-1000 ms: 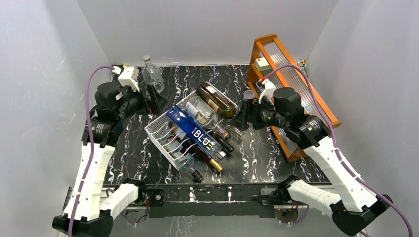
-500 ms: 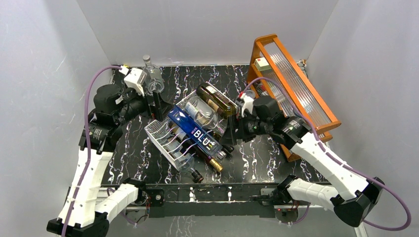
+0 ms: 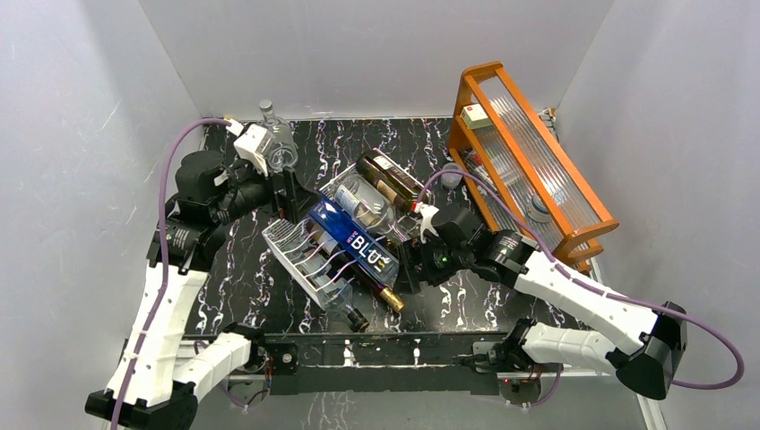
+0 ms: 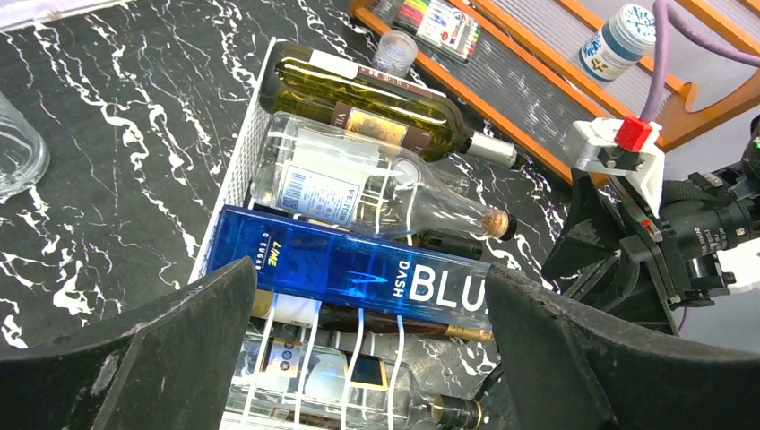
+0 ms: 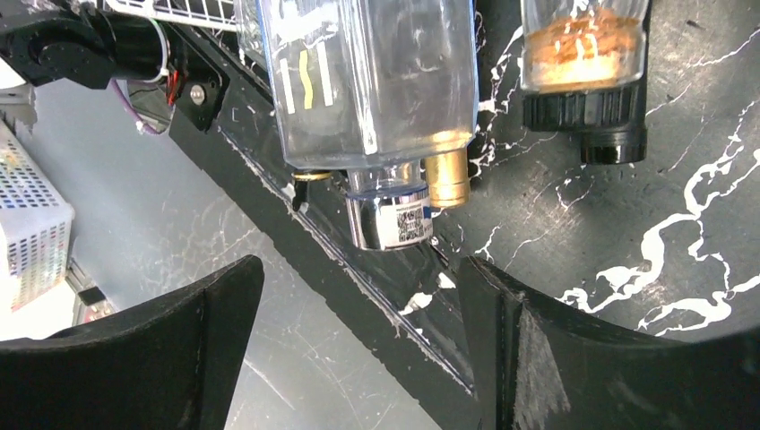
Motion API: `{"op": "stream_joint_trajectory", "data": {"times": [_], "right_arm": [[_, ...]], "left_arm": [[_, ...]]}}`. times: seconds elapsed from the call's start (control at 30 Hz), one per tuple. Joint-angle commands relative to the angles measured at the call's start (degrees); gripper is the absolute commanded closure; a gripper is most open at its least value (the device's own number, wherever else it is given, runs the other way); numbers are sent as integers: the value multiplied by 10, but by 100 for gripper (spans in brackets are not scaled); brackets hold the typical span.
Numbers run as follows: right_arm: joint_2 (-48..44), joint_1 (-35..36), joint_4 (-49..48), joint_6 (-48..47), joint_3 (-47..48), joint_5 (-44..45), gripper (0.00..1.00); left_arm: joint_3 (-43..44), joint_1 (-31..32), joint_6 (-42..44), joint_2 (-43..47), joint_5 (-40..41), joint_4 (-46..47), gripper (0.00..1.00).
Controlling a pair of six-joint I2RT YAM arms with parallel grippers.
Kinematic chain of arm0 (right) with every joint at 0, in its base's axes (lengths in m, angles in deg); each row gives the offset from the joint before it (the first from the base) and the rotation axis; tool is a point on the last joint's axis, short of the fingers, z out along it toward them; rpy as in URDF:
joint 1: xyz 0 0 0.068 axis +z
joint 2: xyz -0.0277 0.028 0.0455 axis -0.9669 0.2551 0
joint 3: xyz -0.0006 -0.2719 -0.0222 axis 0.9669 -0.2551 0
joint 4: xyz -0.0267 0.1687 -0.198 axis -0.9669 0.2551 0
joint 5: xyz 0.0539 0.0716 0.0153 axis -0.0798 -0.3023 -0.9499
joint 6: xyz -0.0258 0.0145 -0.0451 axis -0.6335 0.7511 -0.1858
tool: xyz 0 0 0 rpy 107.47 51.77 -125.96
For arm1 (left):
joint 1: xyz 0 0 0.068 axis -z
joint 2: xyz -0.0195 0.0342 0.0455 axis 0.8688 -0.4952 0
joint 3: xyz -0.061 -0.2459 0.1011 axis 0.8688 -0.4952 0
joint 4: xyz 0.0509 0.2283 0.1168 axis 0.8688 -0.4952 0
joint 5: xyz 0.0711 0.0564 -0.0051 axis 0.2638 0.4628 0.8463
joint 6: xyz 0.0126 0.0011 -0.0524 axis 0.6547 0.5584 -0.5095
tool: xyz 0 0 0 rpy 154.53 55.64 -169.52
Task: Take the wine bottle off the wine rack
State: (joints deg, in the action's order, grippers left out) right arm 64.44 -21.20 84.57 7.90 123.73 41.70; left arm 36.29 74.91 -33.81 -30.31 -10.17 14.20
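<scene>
The white wire wine rack (image 3: 289,240) lies in mid table with several bottles on it. A blue bottle marked BLU (image 3: 354,237) lies on top, with a dark green wine bottle (image 3: 392,182) and a clear bottle (image 3: 363,202) behind it. A gold-foiled dark bottle (image 3: 384,292) lies under it. My left gripper (image 3: 291,193) is open at the rack's back left; its view shows the blue bottle (image 4: 358,278) between the jaws. My right gripper (image 3: 408,264) is open and empty by the bottle necks, below the blue bottle's silver cap (image 5: 390,219).
An orange wooden frame (image 3: 529,152) with ribbed clear panels stands at the right rear. An upright clear glass bottle (image 3: 276,139) stands back left, near my left wrist. A small cup (image 3: 451,175) sits by the frame. The table's front edge (image 5: 358,269) runs under my right gripper.
My right arm has swung left and forward, from beside the orange frame to the bottle necks at the rack's right. My left gripper has shifted slightly right toward the rack.
</scene>
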Motion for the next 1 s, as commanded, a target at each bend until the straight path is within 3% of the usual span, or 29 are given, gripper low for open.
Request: {"op": "stream_joint_trajectory", "data": {"times": [0.0, 0.13, 0.47, 0.97], "right_arm": [[0, 0, -58, 6, -11, 35, 13], [-2, 0, -83, -2, -25, 52, 22], [21, -1, -126, -27, -54, 9, 25], [50, 0, -179, -38, -69, -27, 38]], "left_arm": [[13, 3, 7, -18, -26, -20, 2], [22, 3, 7, -28, -29, -29, 2], [35, 3, -2, -43, -27, -51, 2], [48, 3, -28, -60, -39, -50, 2]]}}
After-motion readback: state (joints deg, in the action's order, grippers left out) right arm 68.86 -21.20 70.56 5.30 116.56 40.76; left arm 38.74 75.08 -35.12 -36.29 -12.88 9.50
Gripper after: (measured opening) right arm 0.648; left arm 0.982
